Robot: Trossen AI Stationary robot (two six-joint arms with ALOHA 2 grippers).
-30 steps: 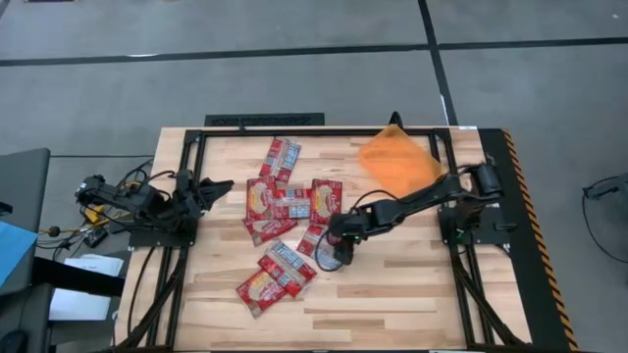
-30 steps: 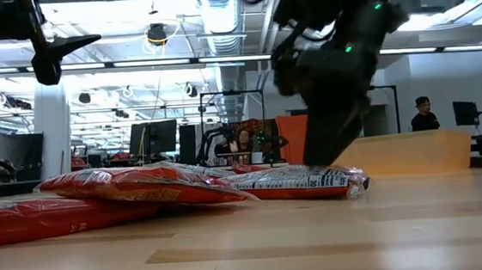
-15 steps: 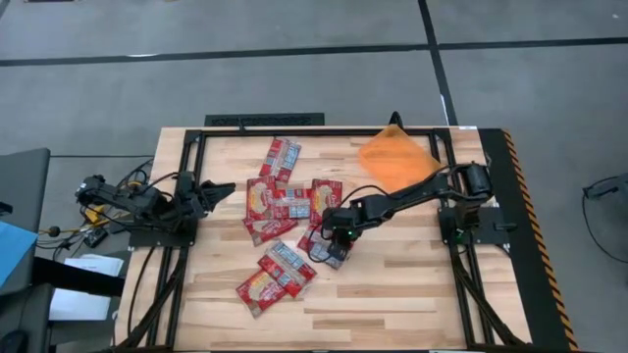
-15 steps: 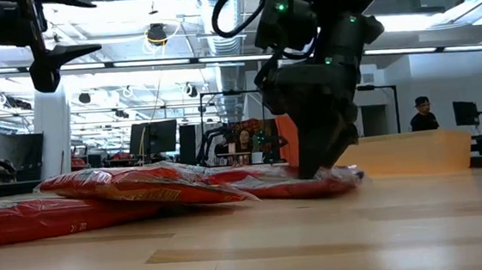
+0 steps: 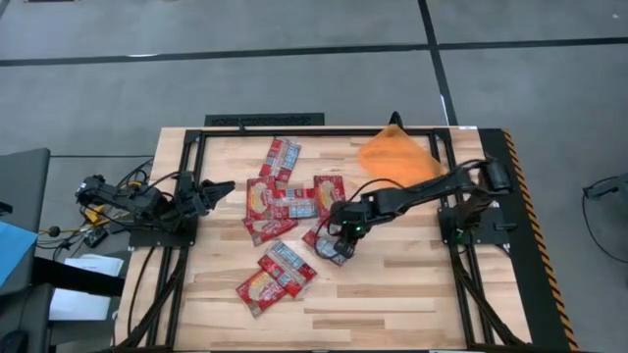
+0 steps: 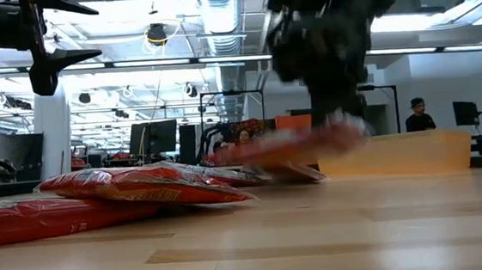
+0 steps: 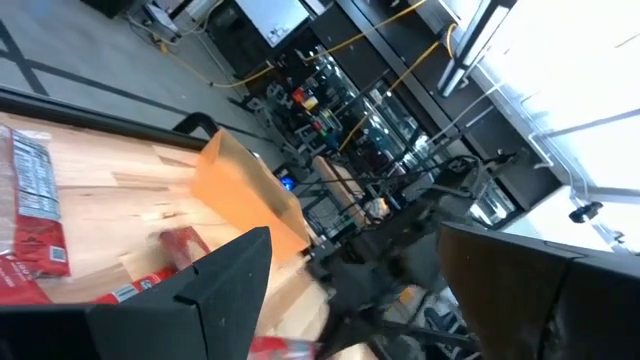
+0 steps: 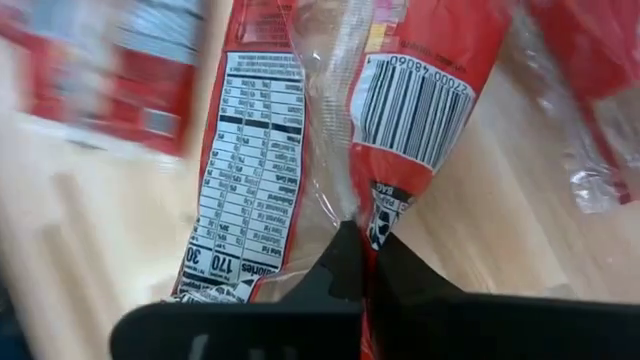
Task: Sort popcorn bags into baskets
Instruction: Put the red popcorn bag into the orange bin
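Popcorn bags (image 5: 280, 201) lie in a loose heap on the middle of the wooden surface (image 5: 392, 284), and the orange basket (image 5: 396, 160) waits near the far right corner, well apart from them. The right claw (image 5: 342, 240) is clenched on one bag (image 8: 300, 150), pinching only a fold of its red printed wrapper beside the barcode; in the low view this bag hangs just above the surface. Such a thin pinch may slip, so the bag could fall on the way to the basket, and its loose end could drag a neighbour bag. The left claw (image 5: 218, 187) rests released at the left edge. On the held bag, a nutrition table shows "170", and the barcode shows "27000 48060". No brand name is legible.
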